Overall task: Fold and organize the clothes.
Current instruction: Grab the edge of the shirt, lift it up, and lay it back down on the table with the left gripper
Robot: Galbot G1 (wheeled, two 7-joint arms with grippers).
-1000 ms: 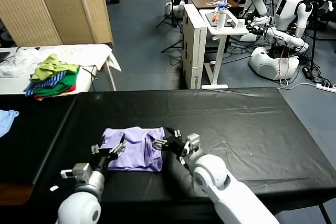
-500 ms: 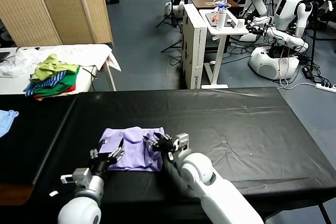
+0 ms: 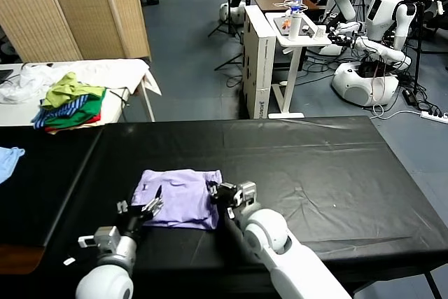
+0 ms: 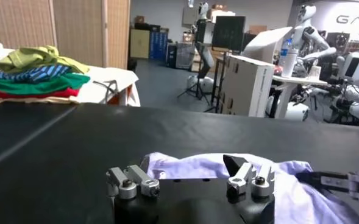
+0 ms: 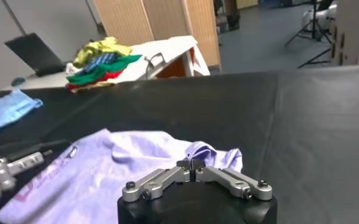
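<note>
Seen from the head view, the lavender T-shirt (image 3: pixel 178 198) lies partly folded on the black counter (image 3: pixel 315 166), close to the robot's edge, its longer side running left to right. It sits squarely between the two hands: the left hand (image 3: pixel 148 209) is at its near-left border, fingers spread and holding nothing, while the right hand (image 3: pixel 213 192) touches its right edge, so the right arm is the one already on the cloth.

From the left wrist view, the T-shirt (image 4: pixel 194 167) spreads just ahead of the open left hand (image 4: pixel 188 176), with the right hand (image 4: pixel 325 179) coming in from the right side.

From the right wrist view, the right hand (image 5: pixel 192 167) has its fingertips pinched together at a raised fold of the T-shirt (image 5: pixel 118 167), apparently gripping it; the rest of the shirt extends away toward the left hand (image 5: pixel 8 167).
</note>
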